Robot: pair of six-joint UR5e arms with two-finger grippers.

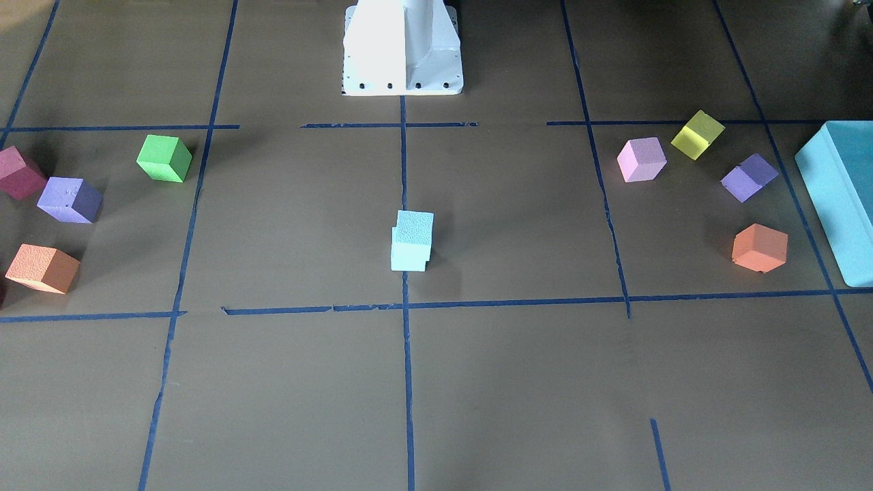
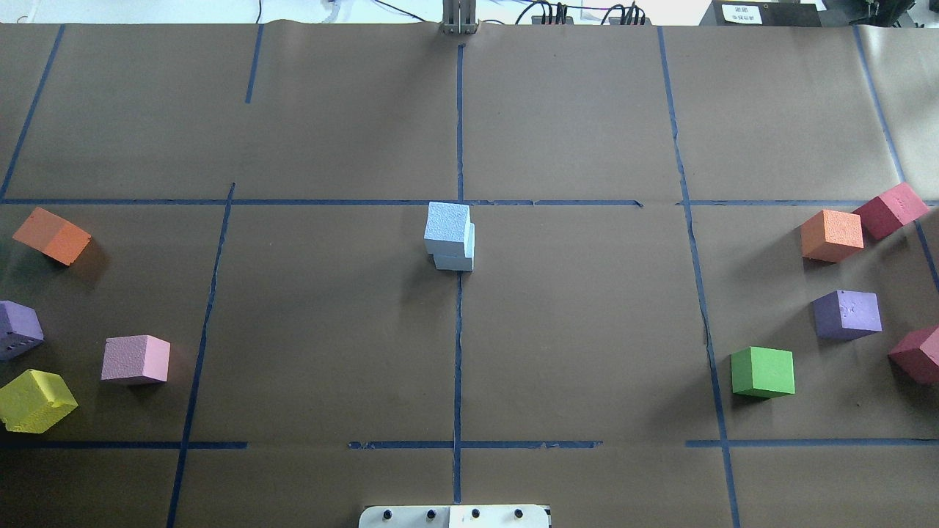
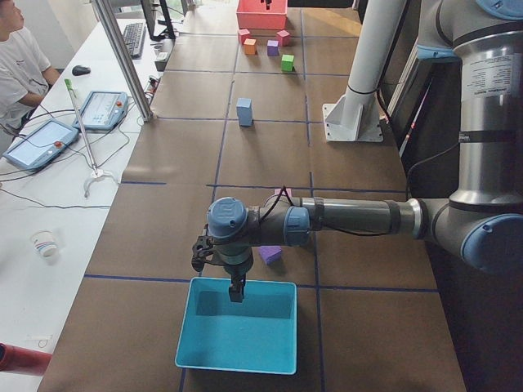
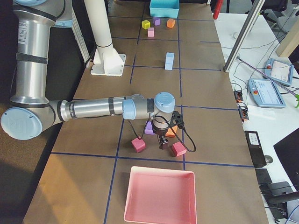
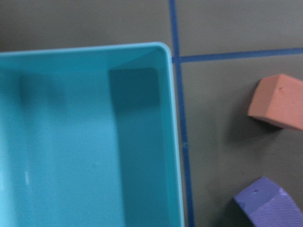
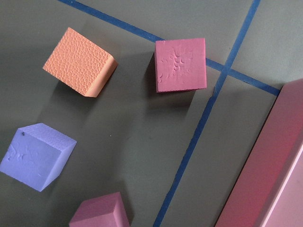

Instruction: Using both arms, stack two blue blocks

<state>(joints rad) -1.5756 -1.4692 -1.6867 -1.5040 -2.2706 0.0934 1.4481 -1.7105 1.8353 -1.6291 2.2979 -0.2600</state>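
Blue blocks [image 1: 412, 243] stacked mid-table, both arms off at the ends.

The two cubes sit one on the other at the centre of the table [image 2: 587, 330], on the tape line; the upper one is set slightly off square from the lower. Left arm [image 3: 351, 219] reaches out, with the left hand [image 3: 236, 294] hanging over the teal box [image 3: 237, 339]. Right hand [image 4: 164, 143] hangs well above coloured cubes just short of the pink tray [image 4: 159, 196]. Cannot tell whether either hand is clenched or released; neither is near the stack.
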